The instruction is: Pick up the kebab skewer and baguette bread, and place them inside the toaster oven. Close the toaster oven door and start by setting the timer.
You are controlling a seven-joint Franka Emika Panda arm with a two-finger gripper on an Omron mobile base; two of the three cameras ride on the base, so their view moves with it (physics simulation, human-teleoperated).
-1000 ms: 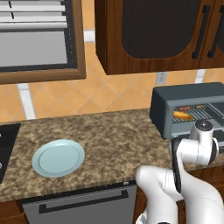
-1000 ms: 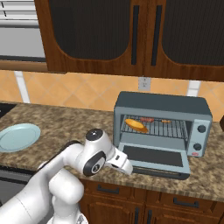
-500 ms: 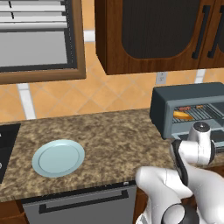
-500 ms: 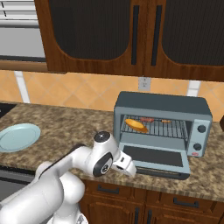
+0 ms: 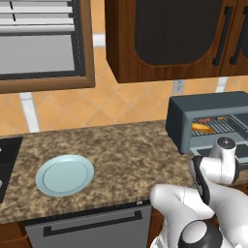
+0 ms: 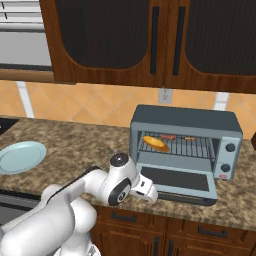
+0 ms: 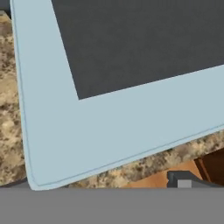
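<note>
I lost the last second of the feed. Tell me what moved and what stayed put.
The arm has swung its hand right and lower, closer to the front left corner of the open toaster oven door. Nothing was grasped or released. The baguette bread and kebab skewer stay on the rack inside the toaster oven, and the plate stays bare on the counter.

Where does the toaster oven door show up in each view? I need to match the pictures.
Left base view: at the right edge, the door's frame is mostly behind the arm.
Right base view: door folded down flat, lower centre-right, before the toaster oven.
Hand view: door close up, grey frame around dark glass.
Shared landmark: the speckled counter.
</note>
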